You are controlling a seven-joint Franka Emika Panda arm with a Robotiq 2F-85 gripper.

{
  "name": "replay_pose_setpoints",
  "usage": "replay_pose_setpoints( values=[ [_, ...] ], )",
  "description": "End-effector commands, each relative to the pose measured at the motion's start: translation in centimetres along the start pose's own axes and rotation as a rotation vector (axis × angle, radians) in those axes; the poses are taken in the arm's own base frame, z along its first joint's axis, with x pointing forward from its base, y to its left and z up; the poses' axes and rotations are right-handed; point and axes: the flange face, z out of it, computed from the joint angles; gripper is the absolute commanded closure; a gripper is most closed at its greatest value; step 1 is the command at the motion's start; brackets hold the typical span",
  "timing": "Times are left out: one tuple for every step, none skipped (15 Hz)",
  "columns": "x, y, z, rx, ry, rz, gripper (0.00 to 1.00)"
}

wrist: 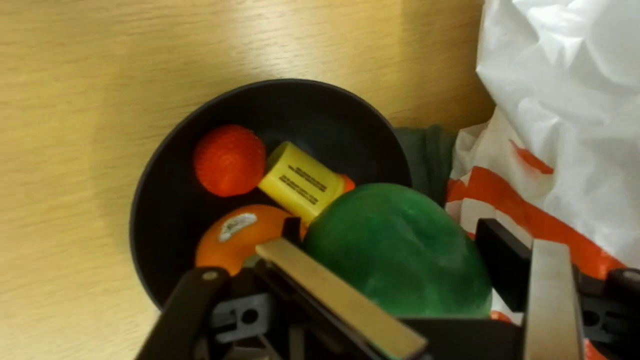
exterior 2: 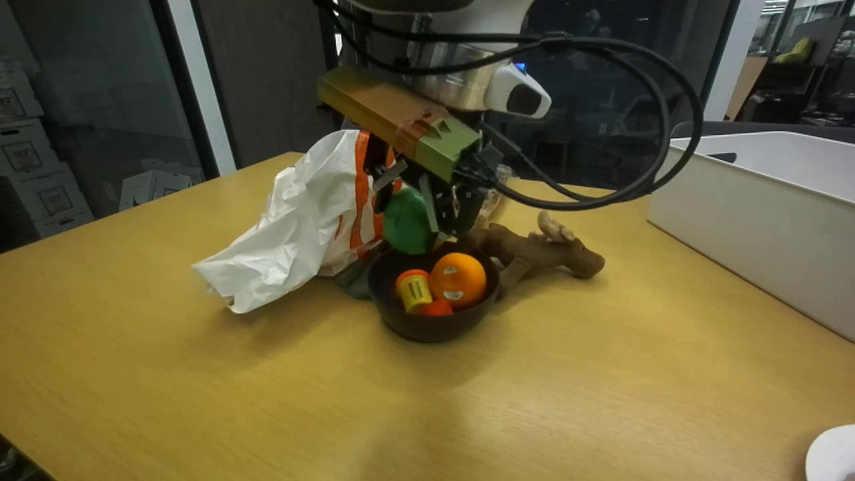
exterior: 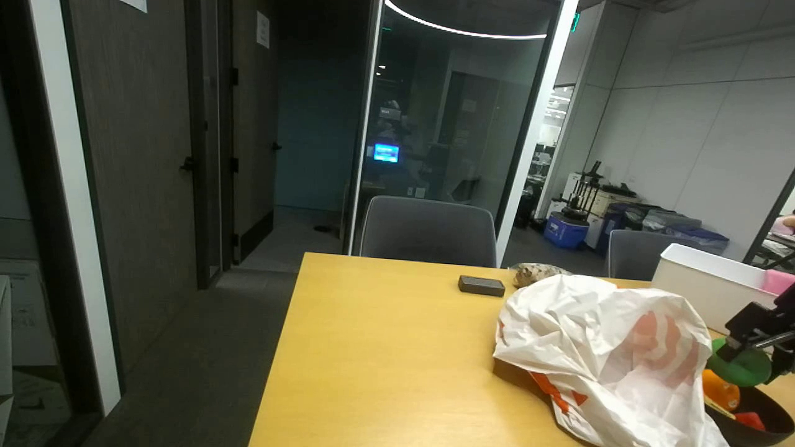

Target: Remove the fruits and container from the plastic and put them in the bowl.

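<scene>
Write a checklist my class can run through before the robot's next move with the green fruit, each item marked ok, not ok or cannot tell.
1. Green fruit held in the pincer: ok.
2. Bowl upright, bare space showing inside: ok.
3. Yellow container, orange fruit and red fruit lying in the bowl: ok.
4. Green fruit centred over the bowl: not ok; in the wrist view it appears off toward the bag.
5. Pincer clear of the bag: cannot tell; they overlap in the wrist view.
6. Bag emptied: cannot tell; its folds hide the inside.
</scene>
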Motion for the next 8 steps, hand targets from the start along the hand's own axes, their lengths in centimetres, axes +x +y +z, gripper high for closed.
replay_pose_setpoints(
  values=[
    [-0.4,-0.9,0.3,-0.086,0.071,0.162,0.03],
    [-0.2,-1.0,0.4,-0.112,0.084,0.208,0.0],
    [-0.2,-1.1,0.5,-0.137,0.094,0.256,0.0],
    [-0.2,-1.3,0.2,-0.158,0.098,0.309,0.0],
    [-0.3,-1.2,0.0,-0.179,0.093,0.362,0.0],
    [-0.6,-1.3,-0.6,-0.199,0.086,0.416,0.0],
    [-0.9,-1.3,-1.6,-0.228,0.083,0.467,0.0],
    [-1.2,-1.5,-2.6,-0.262,0.085,0.513,0.0]
  ],
)
